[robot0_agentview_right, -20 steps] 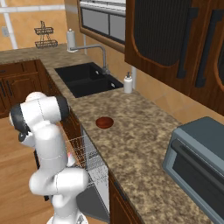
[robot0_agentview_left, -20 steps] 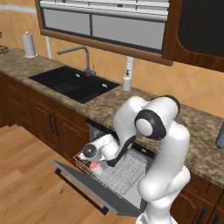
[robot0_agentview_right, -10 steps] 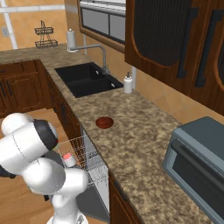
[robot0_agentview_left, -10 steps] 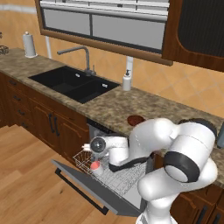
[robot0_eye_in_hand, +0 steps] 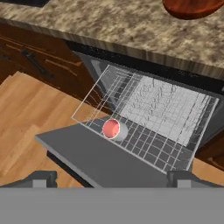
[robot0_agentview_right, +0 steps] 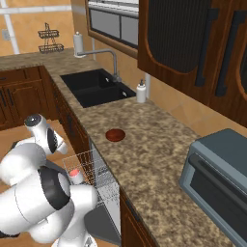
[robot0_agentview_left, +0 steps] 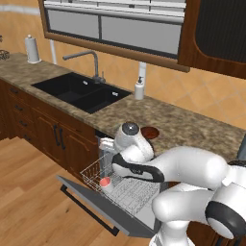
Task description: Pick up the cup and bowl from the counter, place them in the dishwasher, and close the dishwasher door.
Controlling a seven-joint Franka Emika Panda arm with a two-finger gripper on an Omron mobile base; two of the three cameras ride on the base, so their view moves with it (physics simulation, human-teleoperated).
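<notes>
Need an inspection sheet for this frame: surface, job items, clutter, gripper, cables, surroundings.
Surface: speckled granite counter, over dark wood cabinets.
Cup: cup stands roughly upright in the white wire rack, pink inside facing the camera, near the rack's front corner.
Bowl: bowl on the counter, not yet loaded.
Dishwasher door: dishwasher door dropped open, rack pulled out over it.
Clutter: soap dispenser by the sink; paper towel roll at the far end.
Gripper: gripper open, empty, above the door, apart from the cup.
Cables: nothing seen.
Surroundings: microwave on the counter; wood floor.
</notes>
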